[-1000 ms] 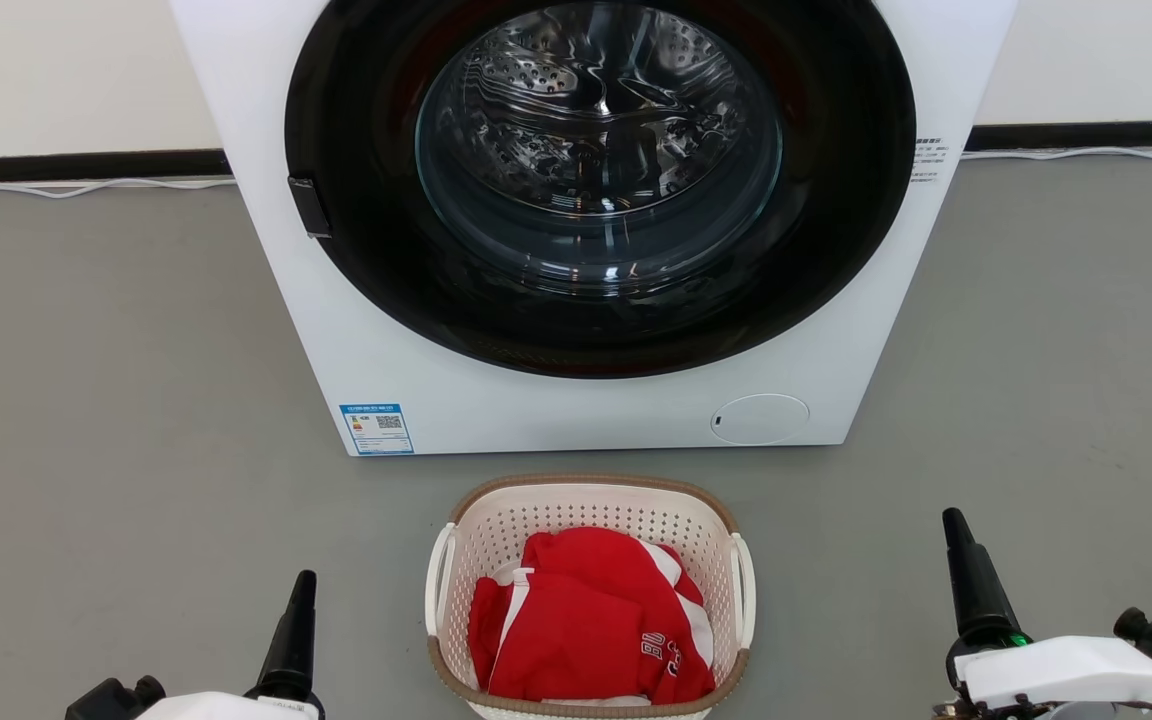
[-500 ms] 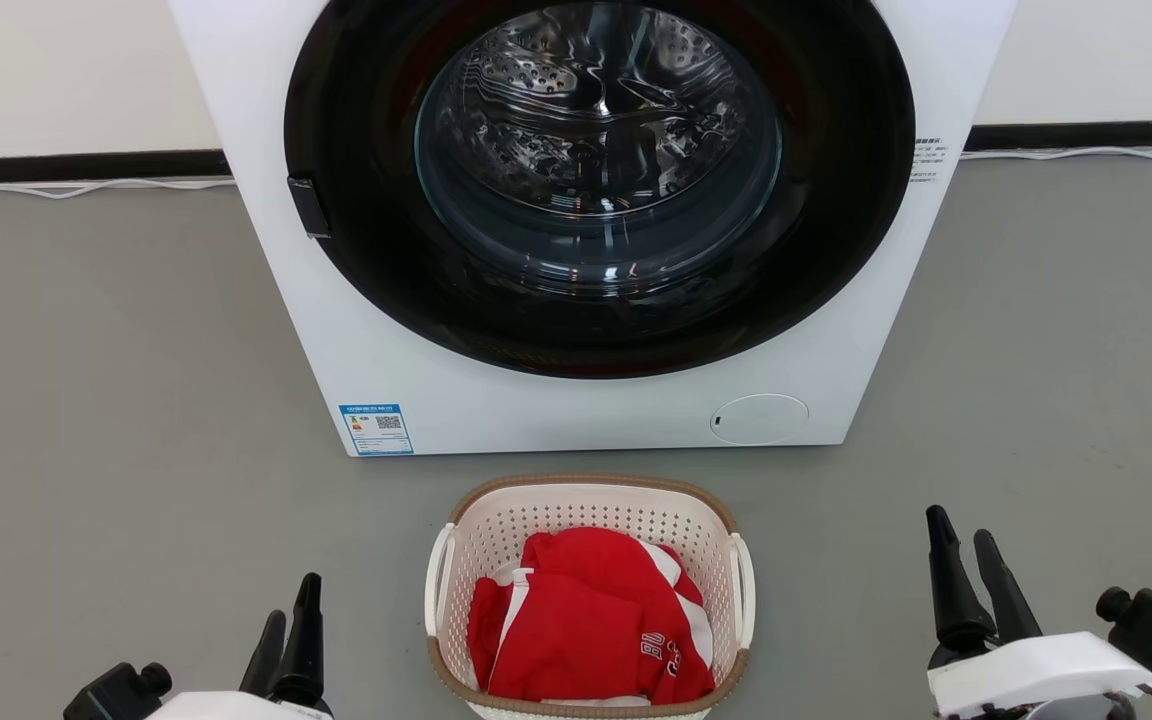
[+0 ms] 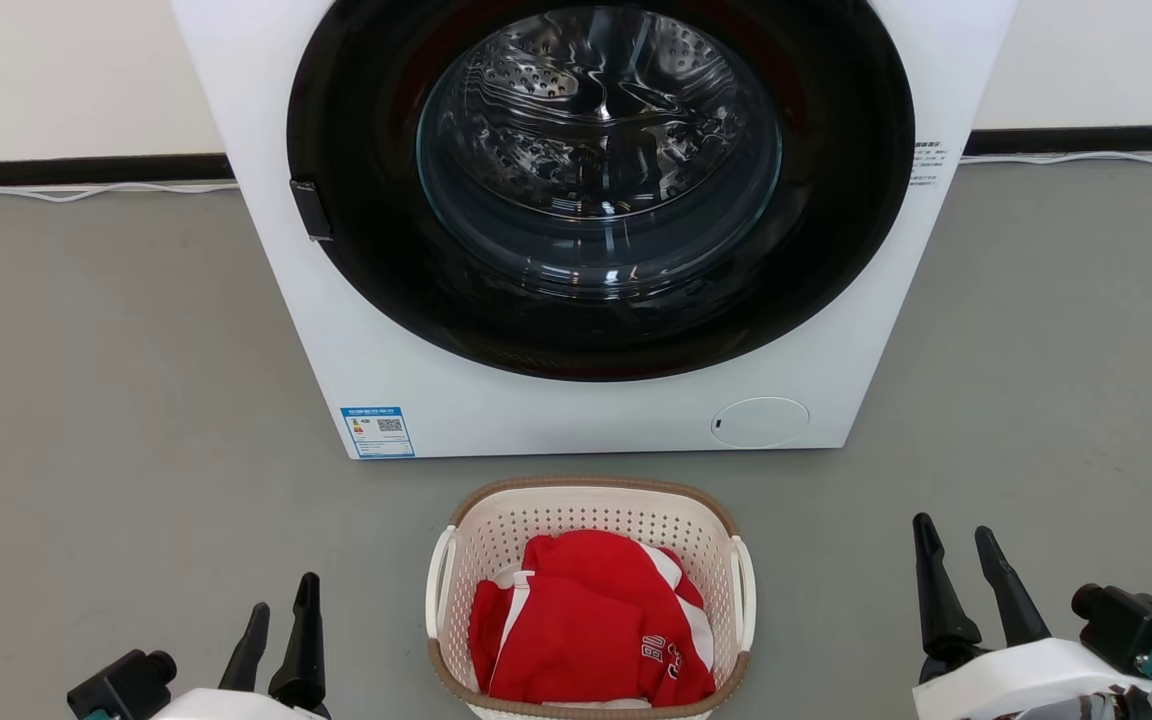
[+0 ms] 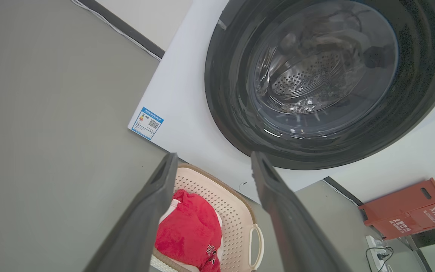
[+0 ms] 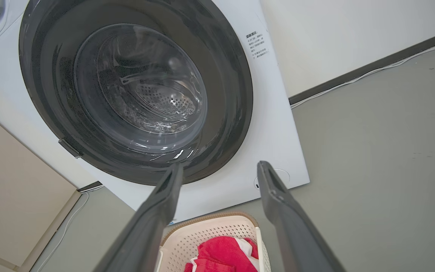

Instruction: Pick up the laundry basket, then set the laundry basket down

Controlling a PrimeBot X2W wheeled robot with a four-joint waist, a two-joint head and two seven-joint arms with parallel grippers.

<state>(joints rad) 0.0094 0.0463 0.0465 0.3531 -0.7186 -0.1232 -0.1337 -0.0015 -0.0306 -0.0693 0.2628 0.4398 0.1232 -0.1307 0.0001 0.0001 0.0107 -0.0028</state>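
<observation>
- The laundry basket (image 3: 586, 515) stands on the grey floor (image 3: 136, 400), just in front of the washing machine (image 3: 576, 425) and between my two arms. A red garment (image 3: 586, 620) lies inside it.
- My left gripper (image 3: 283, 598) hovers to the basket's left, apart from it, fingers spread and holding nothing.
- My right gripper (image 3: 954, 528) hovers well to the basket's right, fingers likewise spread and empty.
- Done, as I judge it: nothing yet. The basket is unlifted and its side handles (image 3: 744, 585) are untouched.
- Left: close in, grip, raise the basket, then set it down.
</observation>
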